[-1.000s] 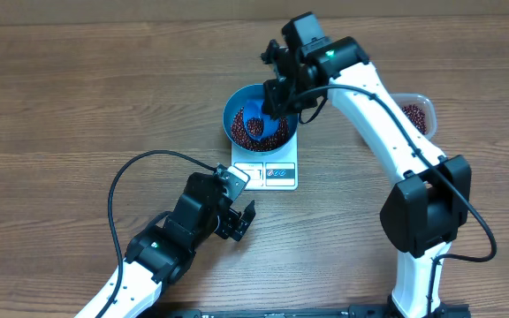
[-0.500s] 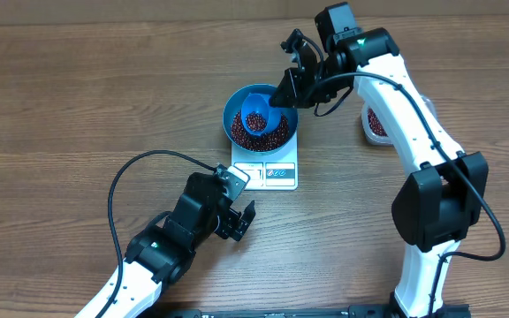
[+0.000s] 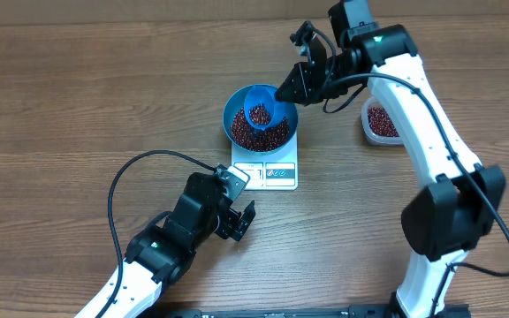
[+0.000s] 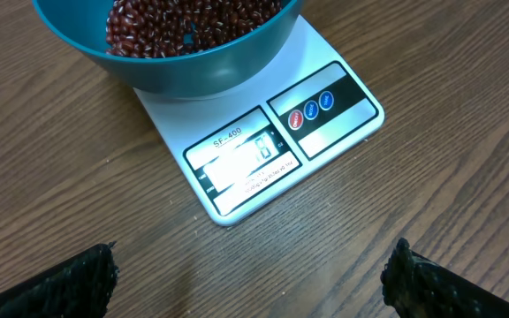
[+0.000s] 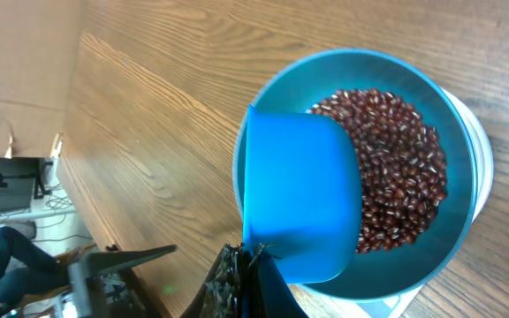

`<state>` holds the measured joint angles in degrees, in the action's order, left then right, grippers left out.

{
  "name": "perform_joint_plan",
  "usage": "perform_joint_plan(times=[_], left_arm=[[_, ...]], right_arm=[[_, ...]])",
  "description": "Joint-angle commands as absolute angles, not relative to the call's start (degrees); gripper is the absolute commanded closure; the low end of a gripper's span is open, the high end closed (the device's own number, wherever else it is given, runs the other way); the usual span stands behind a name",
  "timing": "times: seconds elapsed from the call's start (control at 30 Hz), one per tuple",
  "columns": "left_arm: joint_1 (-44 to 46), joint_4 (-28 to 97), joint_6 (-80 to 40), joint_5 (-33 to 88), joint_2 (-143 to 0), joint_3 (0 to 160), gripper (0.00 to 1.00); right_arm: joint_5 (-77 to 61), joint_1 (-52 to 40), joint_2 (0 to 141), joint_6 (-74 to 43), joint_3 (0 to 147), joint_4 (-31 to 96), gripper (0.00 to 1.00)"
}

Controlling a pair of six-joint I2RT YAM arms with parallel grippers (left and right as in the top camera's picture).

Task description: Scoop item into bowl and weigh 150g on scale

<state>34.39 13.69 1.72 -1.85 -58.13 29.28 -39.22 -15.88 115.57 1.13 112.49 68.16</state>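
The right tool (image 3: 288, 88) is squeezing shut on the handle of the small blue scoop (image 3: 260, 106) & is holding it up over the bowl (image 3: 231, 113). The bowl is sitting on the scale (image 3: 277, 173), w/ a big heap of beans (image 3: 263, 137) lying in its bottom. From overhead, a few beans are also showing inside the scoop. The scale is resting on the counter (image 3: 78, 97), w/ its screen & buttons facing the left tool (image 3: 242, 221). The left tool is pointing at the scale from just in front, w/ its fingers (image 4: 69, 283) spread wide & gripping nothing. The screen is glowing too bright to read. A clear tub (image 3: 368, 131) w/ more beans is sitting on the counter by the right arm, apart from the scale.
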Motion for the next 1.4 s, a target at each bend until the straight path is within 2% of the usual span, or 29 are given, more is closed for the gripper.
perform_joint_plan(times=[0.0,0.83,1.37], left_arm=[[34.09,13.50,2.61,-0.99,-57.65,29.02,0.01],[34.09,13.50,2.61,-0.99,-57.65,29.02,0.01],[34.09,13.50,2.61,-0.99,-57.65,29.02,0.00]], right_arm=[[-40.58,-15.66,109.38,1.78,113.01,67.81,0.96],[-21.63,-15.81,107.04,2.04,113.01,70.00,0.96],[-12.88,-20.38,107.04,3.51,113.01,71.61,0.96]])
